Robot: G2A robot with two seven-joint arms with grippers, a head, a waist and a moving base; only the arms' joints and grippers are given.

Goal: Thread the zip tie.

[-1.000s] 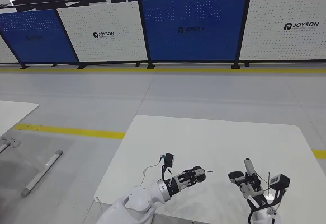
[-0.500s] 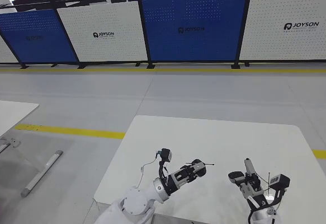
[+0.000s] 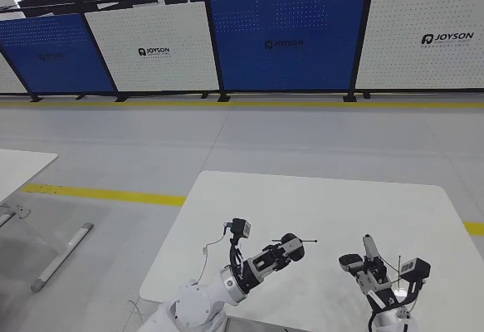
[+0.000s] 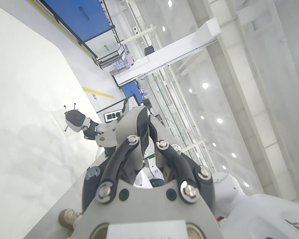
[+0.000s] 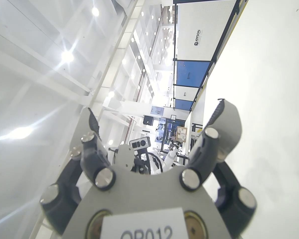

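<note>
White table (image 3: 325,199) up front, rounded corners, and both arms sit at its near edge.

Left gripper (image 3: 290,244) is over the near-left part of the table. In the left wrist view its two fingers (image 4: 142,123) are pressed flat together, no gap between the pads. From above you can see a thin black strip sticking out of that pinch, which I'm reading as the zip tie (image 3: 308,241). Its long axis runs side to side, pretty much parallel to the near table edge. The free end points across toward the other arm and ends in a tiny dark nub. It doesn't touch the other arm. Honestly can't tell how high it sits off the tabletop, and it's too thin to make out which end is the head.

Right gripper (image 5: 155,106) is over the near-right part of the table, well apart from the left one. Its fingers are spread wide with nothing between them.

Past the table there's grey floor (image 3: 225,133) with a yellow line (image 3: 100,194) running across it. The corner of a second white table (image 3: 9,166) pokes in at the left edge. Farthest back is a row of pegboard panels on black frames, alternating blue (image 3: 287,46) and white (image 3: 154,46).
</note>
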